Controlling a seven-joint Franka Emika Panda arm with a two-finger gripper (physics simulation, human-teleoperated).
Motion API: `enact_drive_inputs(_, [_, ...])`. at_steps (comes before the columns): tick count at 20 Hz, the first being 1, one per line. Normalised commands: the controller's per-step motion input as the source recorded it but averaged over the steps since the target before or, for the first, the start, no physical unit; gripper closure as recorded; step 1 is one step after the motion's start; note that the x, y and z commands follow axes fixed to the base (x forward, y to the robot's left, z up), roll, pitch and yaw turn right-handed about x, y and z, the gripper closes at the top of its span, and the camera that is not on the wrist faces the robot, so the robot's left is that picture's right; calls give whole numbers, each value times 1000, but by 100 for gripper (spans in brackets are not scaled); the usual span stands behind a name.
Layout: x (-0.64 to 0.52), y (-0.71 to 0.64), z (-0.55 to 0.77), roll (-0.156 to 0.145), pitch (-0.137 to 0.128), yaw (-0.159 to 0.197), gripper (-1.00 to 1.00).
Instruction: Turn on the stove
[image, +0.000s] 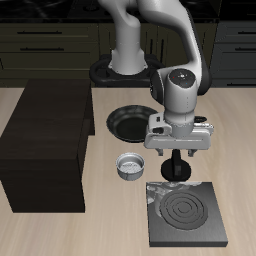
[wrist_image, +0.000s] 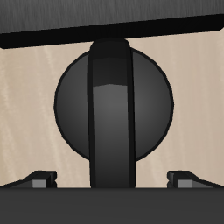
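The stove (image: 186, 213) is a flat dark-grey square hotplate with coil rings, near the table's front edge. Its dark round knob sits just behind the back edge. My gripper (image: 176, 170) hangs just behind the stove's back edge, above the table, with its jaws open and empty. In the wrist view the gripper (wrist_image: 112, 179) shows both fingertips (wrist_image: 39, 180) wide apart over the dark round knob with its bar handle (wrist_image: 112, 96). The stove's edge (wrist_image: 112, 17) shows as a dark strip. The knob is in the middle of the wrist view.
A round black frying pan (image: 130, 122) lies farther back. A small metal bowl (image: 130, 166) stands beside the stove's back corner. A large dark-brown box (image: 45, 145) fills one side of the table.
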Motion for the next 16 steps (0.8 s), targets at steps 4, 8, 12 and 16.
enact_drive_inputs(4, [-19, 4, -91, -1, 12, -2, -100])
enact_drive_inputs(8, [-24, 27, -183, 36, 35, -23, -100])
enact_drive_inputs(12, [-4, -33, -100, 5, 11, -14, 100])
enact_drive_inputs(16, [-23, -18, -33, 9, 8, -7, 100])
